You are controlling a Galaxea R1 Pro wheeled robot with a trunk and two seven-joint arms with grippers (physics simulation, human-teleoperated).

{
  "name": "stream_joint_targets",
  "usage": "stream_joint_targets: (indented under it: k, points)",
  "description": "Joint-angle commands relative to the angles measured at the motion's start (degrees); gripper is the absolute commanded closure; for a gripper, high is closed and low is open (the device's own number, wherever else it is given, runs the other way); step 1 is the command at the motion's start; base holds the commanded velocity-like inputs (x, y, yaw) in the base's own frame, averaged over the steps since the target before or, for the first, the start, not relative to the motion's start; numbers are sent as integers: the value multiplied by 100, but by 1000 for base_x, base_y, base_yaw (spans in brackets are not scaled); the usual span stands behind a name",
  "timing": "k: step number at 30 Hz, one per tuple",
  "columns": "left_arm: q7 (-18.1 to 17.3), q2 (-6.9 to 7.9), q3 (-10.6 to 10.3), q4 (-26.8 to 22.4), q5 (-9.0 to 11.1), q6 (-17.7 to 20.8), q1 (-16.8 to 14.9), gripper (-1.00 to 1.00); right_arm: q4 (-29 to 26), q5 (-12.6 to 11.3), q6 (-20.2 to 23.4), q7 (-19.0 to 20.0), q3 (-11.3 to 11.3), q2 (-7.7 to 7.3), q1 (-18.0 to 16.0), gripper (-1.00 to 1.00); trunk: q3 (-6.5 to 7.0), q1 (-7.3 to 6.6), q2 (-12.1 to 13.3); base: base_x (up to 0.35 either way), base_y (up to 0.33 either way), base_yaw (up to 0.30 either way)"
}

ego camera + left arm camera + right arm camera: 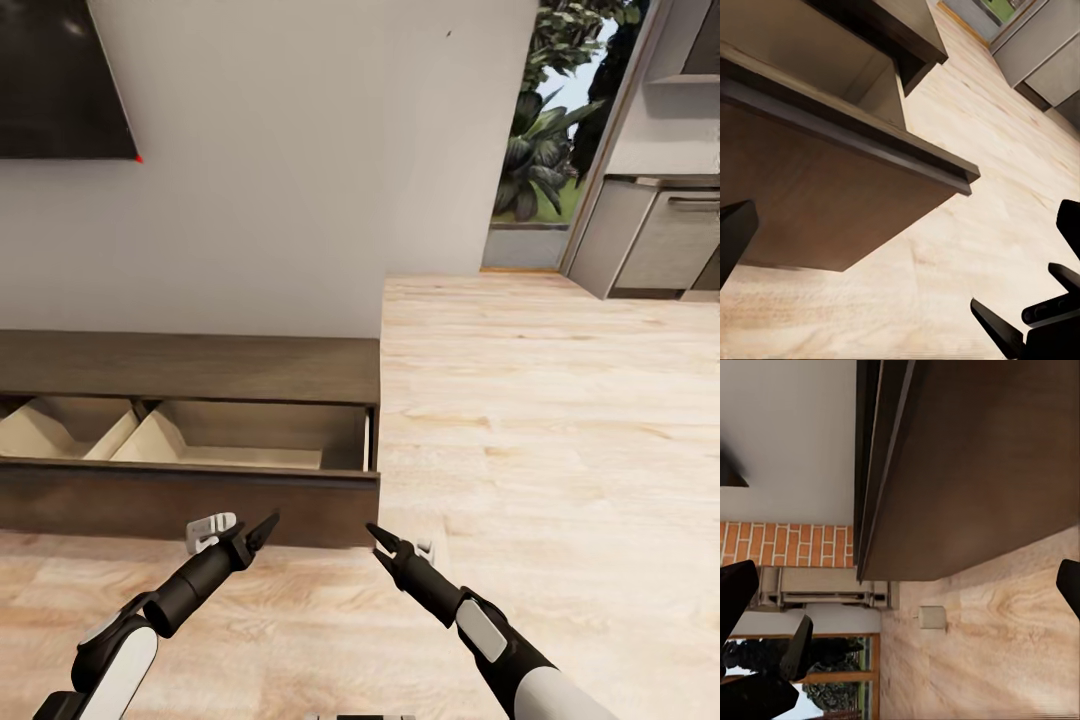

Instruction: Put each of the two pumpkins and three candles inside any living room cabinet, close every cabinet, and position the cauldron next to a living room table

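The long, low dark brown wood cabinet (190, 368) stands against the pale wall, below a wall-hung black TV (60, 80). Its pull-out drawer (200, 495) is drawn out over the light wood plank floor (560, 420), showing pale beige divided compartments (150, 440) with nothing visible in them.

In the head view the left end effector (262, 531) hovers just in front of the drawer's dark front panel, its black fingers wide apart, holding nothing. The right end effector (378, 537) sits near the drawer's right corner, also wide open and empty; whether either tip touches the panel cannot be told.

In the right wrist view a short stubby beige candle (932, 617) lies on the floor just beyond the drawer's corner, apart from the cabinet. The same view shows a red brick chimney (787, 544) over an ornate fireplace (825, 589) further off. In the head view, glass doors with greenery (545, 130) and grey kitchen units (660, 235) lie at the far right.
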Motion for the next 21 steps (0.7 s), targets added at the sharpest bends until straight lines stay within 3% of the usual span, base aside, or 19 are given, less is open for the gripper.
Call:
stream_joint_targets:
  k: [1, 21]
  points:
    - [1, 3, -1, -3, 53, 32, -2, -100, 0, -60, 43, 2, 20, -1, -3, -100, -4, -3, -2, -190, 0, 0]
    - [2, -4, -1, 5, 53, 24, -2, -100, -1, -63, 33, 1, 20, 2, -3, -100, -4, -3, -2, -31, 0, 0]
